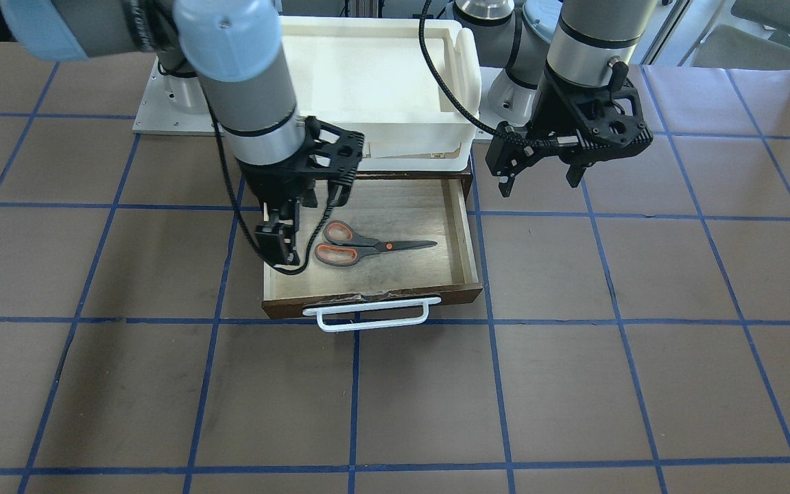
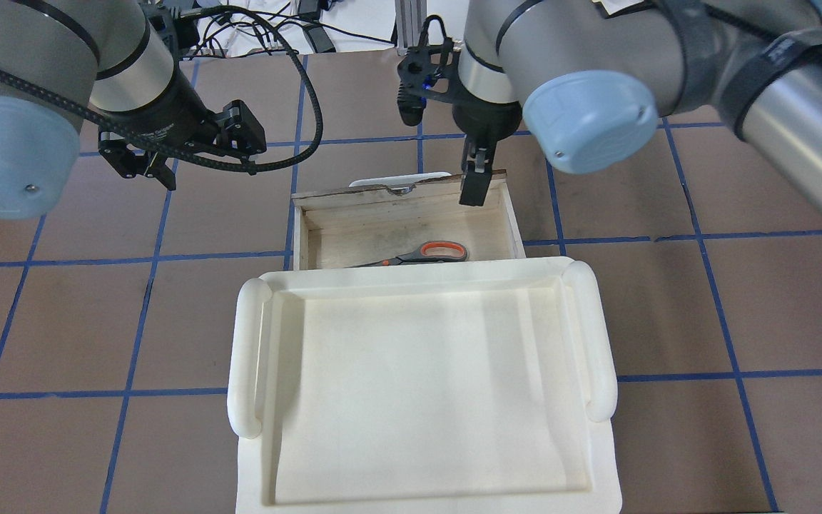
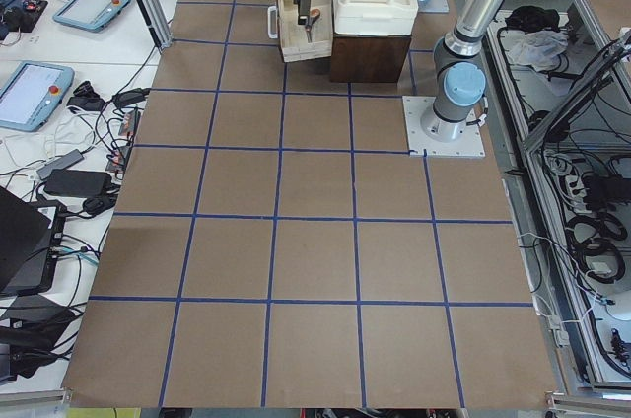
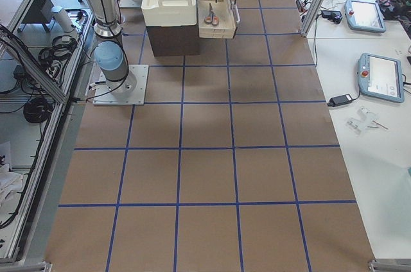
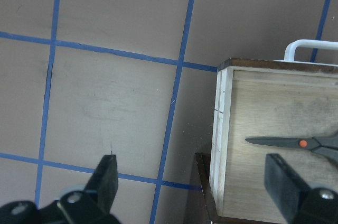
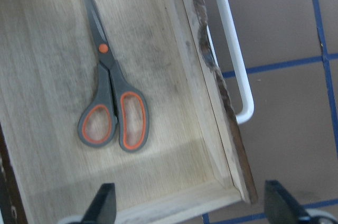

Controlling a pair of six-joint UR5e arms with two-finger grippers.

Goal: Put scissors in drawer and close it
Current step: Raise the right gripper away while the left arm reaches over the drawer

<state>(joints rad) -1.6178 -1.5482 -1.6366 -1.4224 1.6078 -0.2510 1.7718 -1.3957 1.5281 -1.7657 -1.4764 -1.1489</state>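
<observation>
The scissors (image 1: 367,245) lie flat and free in the open drawer (image 1: 465,233), handles toward my right arm; they also show in the right wrist view (image 6: 108,102) and the overhead view (image 2: 429,252). The drawer is pulled out, its white bar handle (image 1: 367,319) toward the operators' side. My right gripper (image 1: 309,219) hangs open and empty over the drawer's end by the scissor handles; one finger (image 2: 473,187) shows overhead. My left gripper (image 1: 539,180) is open and empty above the table, beside the drawer's other end.
A white plastic tray (image 2: 418,392) sits on the dark cabinet (image 3: 370,53) that holds the drawer. The brown table with blue grid lines (image 1: 395,398) spreads on the operators' side. Tablets and cables lie on side benches (image 3: 39,93).
</observation>
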